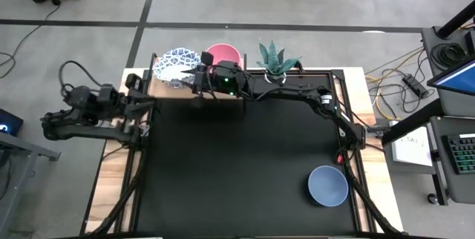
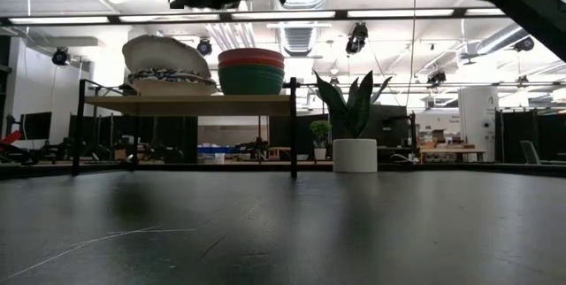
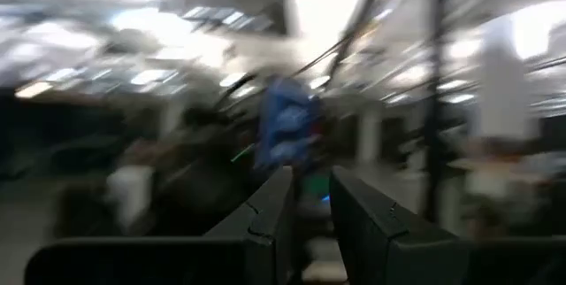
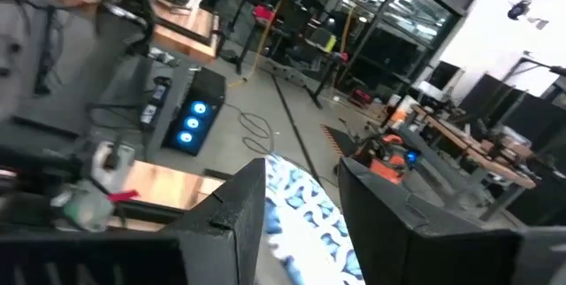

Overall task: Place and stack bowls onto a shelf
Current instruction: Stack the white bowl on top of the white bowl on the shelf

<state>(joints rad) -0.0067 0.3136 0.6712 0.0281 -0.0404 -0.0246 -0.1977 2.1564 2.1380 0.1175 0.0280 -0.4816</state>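
The light-wood shelf [image 2: 203, 101] stands at the table's far left part [image 1: 158, 87]. It carries a stack of white bowls with blue patterned rims [image 2: 168, 65] [image 1: 177, 62], whose top bowl lies tilted. Beside it stands a stack of plain bowls [image 2: 252, 71], reddish over green, which shows pink from above [image 1: 223, 52]. A grey-blue bowl [image 1: 328, 185] sits on the table near its right near corner. My right gripper [image 1: 182, 74] [image 4: 302, 168] hovers open over the patterned stack, clear of it. My left gripper [image 1: 145, 105] [image 3: 311, 205] is moving quickly at the table's left edge, open by a narrow gap.
A spiky green plant in a small white pot [image 2: 354, 155] [image 1: 276, 62] stands just right of the shelf at the far edge. My right arm [image 1: 297, 90] stretches along the far edge. The black tabletop [image 1: 237, 165] lies between the shelf and the grey-blue bowl.
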